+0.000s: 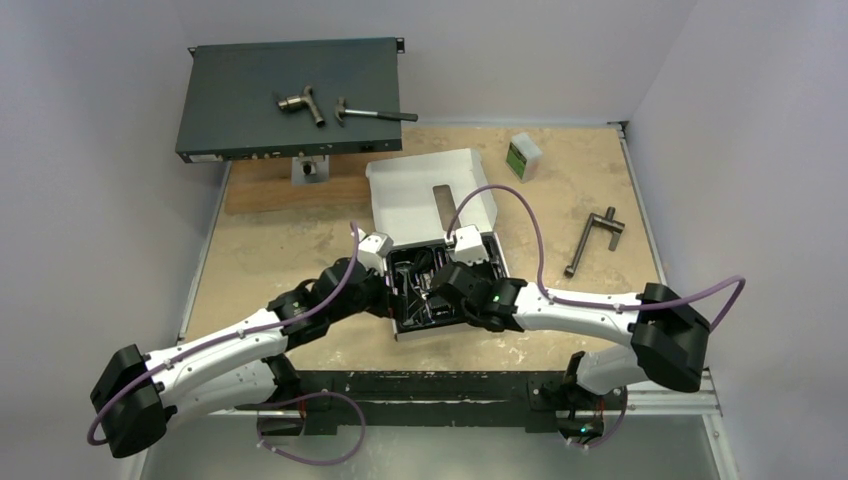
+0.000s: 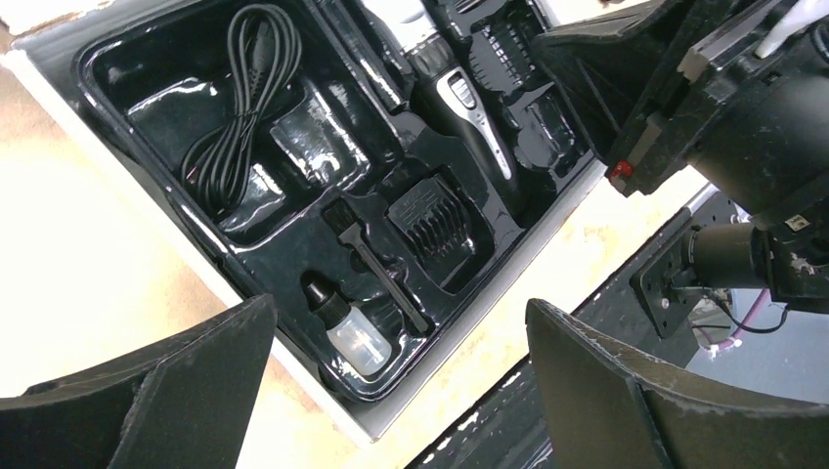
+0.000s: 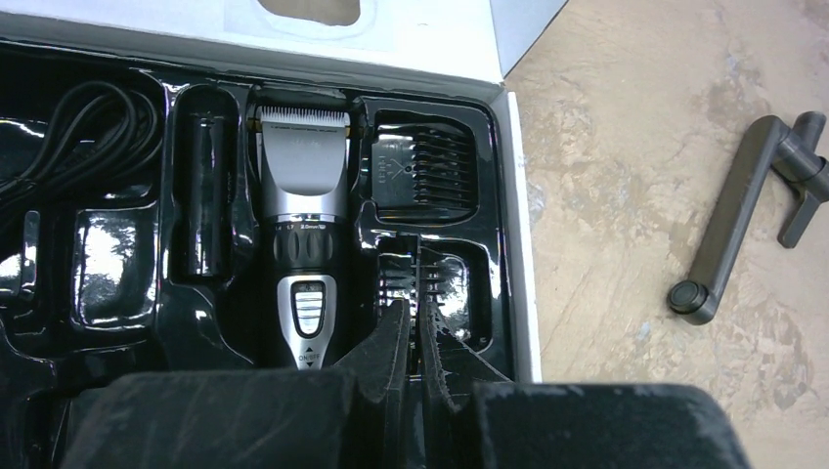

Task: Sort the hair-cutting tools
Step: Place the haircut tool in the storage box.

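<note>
A white box holds a black moulded tray. In it lie the black-and-silver clipper, a comb attachment, a second comb, a coiled cable, a small oil bottle and a brush. My right gripper is shut on a thin comb attachment held edge-on over the tray slot right of the clipper. My left gripper is open and empty, hovering over the tray's near corner by the oil bottle. Both grippers are over the tray in the top view.
A dark T-shaped handle lies on the table right of the box. A black rack unit at the back left carries a pipe fitting and a hammer. A small green-and-white box stands at the back.
</note>
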